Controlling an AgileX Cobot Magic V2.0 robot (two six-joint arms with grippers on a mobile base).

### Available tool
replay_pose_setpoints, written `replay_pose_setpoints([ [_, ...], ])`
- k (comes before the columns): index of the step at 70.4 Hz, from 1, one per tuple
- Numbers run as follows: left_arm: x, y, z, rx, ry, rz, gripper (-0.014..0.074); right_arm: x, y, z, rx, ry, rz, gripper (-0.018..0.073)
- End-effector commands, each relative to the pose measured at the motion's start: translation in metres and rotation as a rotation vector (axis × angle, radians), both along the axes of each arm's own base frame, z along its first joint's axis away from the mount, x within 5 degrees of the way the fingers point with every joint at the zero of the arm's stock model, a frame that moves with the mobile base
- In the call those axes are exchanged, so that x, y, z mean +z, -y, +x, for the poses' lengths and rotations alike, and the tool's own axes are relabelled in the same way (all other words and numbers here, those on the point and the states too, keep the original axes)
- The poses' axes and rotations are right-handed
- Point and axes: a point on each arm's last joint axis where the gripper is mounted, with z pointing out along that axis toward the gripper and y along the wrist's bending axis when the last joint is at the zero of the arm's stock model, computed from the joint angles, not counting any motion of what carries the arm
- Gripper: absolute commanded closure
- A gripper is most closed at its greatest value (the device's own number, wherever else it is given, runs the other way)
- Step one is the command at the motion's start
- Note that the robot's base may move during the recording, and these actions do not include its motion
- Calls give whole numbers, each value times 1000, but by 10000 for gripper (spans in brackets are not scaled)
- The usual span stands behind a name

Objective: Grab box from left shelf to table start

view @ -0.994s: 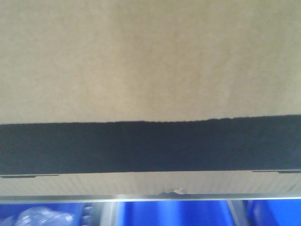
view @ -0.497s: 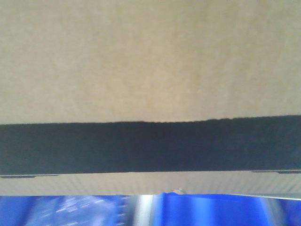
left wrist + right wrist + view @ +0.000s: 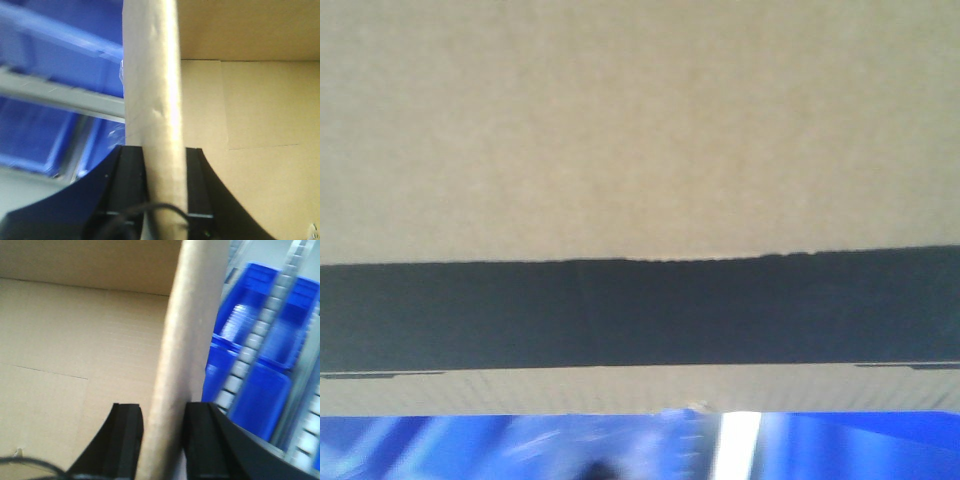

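Box (image 3: 640, 130) of brown cardboard hangs off the ground, gripped by its two side walls. The left gripper (image 3: 165, 200) is closed on one upright wall, its black fingers (image 3: 127, 185) pressed against either face. The right gripper (image 3: 162, 445) is clamped the same way on the opposite wall. From the front, the brown face and its black printed band (image 3: 640, 315) fill nearly the whole view. Behind the box sit blurred blue bins (image 3: 260, 390), with a grey shelf rail (image 3: 60, 95) running between them.
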Motion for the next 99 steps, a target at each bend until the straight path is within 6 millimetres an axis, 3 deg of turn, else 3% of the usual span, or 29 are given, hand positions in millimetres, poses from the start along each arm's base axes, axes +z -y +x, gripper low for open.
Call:
replay_pose_setpoints([
  [1,30,8,-7,-56,152,-227,700,17,-5,1,33,127,72,503],
  [99,30,9,-7,-57,152,-229,700,17,-5,1,33,127,72,503],
])
